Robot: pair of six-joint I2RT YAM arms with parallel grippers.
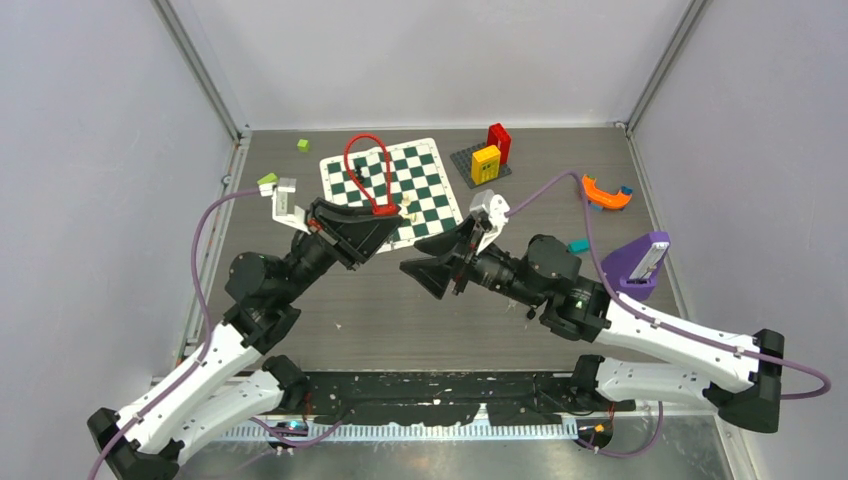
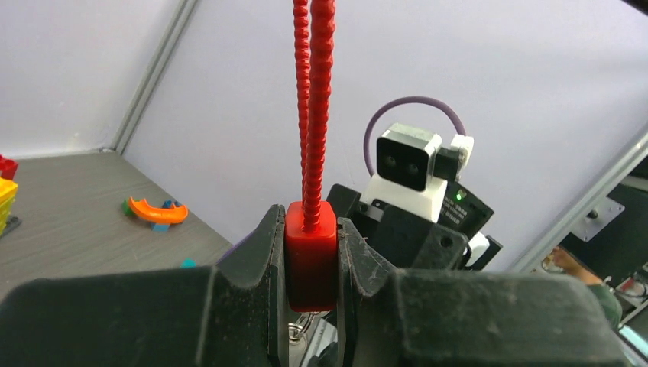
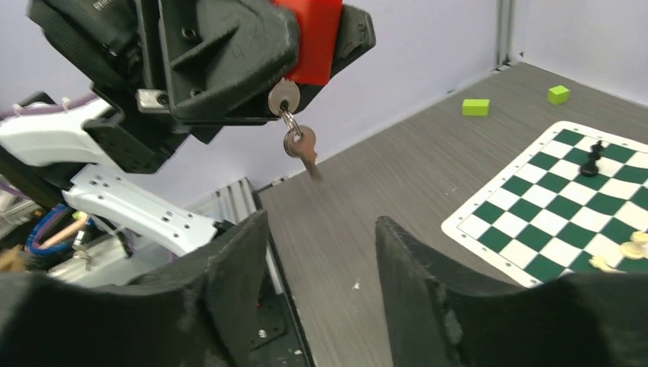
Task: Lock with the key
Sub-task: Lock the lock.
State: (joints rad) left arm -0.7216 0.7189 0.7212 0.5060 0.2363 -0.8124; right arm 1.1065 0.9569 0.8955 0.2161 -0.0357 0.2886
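Note:
My left gripper (image 1: 385, 222) is shut on the red body of a cable lock (image 2: 310, 256) and holds it above the table. The lock's red cable loop (image 1: 364, 158) rises from it over the chessboard. In the right wrist view the lock body (image 3: 315, 42) sits between the left fingers. One key (image 3: 284, 97) is in its underside and a second key (image 3: 304, 151) dangles from the ring. My right gripper (image 1: 418, 270) is open and empty, and faces the lock from the right, a little below the keys. Its jaws (image 3: 321, 229) stand wide apart.
A green-and-white chessboard (image 1: 430, 200) with a few pieces lies behind the grippers. Yellow and red blocks (image 1: 488, 160) stand on a grey baseplate. An orange piece (image 1: 605, 193), a teal block (image 1: 578, 245) and a purple stand (image 1: 640, 262) are at the right. Green blocks (image 1: 303, 144) lie far left.

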